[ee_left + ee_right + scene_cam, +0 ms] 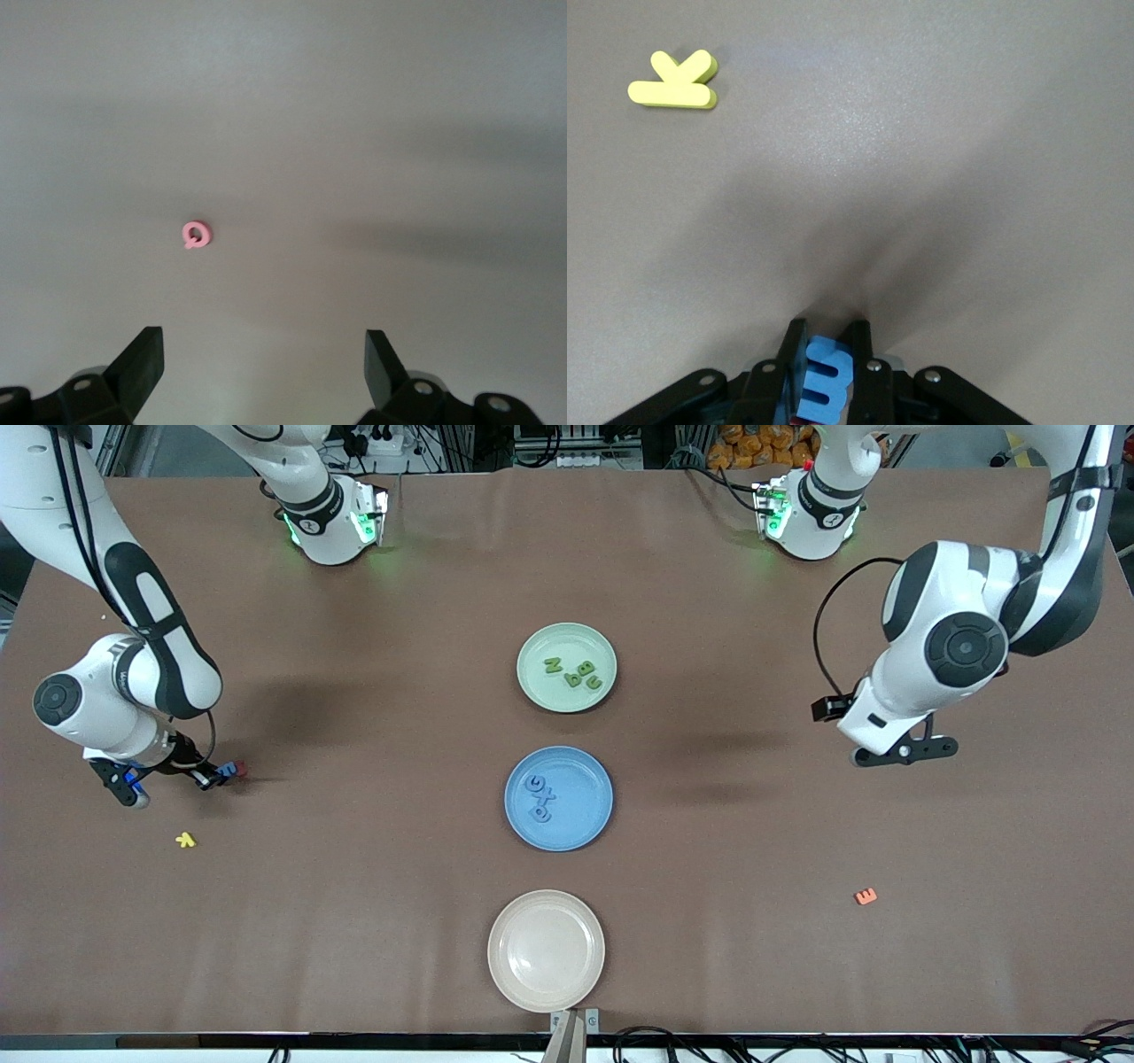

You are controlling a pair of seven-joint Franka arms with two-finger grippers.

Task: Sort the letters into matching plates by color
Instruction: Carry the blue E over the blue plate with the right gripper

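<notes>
The right tool (827, 372) is clenched on a small blue foam letter (824, 382) low over the brown worktop (354, 921), near a yellow foam letter (185, 840). Next, I judge: carry it to the round blue plate (585, 828). The left tool (264, 354) is moving, released.
</notes>
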